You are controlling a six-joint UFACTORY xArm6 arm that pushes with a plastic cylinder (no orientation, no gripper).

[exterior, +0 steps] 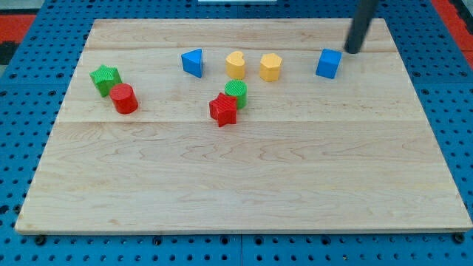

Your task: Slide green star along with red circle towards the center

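Nearest the camera among the blocks, the red star (223,110) sits a little to the view's left of the middle of the wooden table (244,192), and the green cylinder (236,93) touches it at about 1 o'clock. All the ground from the red star toward 6 o'clock is bare wood.

Far out at 9 o'clock from that pair, near the table's left edge, lie the task's two pieces: the green star (105,78) and, touching it at about 4 o'clock, the red circle (124,98), a short upright cylinder. Both stand well apart from the table's middle.

Along the upper part of the table runs a loose row. The blue triangle (193,62) is at 11 o'clock from the red star. Just beside it toward 3 o'clock is the yellow heart (236,64), then the yellow hexagon (270,66) close by, the two apart by a narrow gap. Farther toward 3 o'clock is the blue cube (329,63).

The tool is a plain dark rod with nothing to open or close, and it holds nothing. My tip (352,51) is down at about 1 o'clock from the blue cube, just beside it; whether it touches cannot be told. It is well apart from the green star and red circle, across nearly the whole width of the table.
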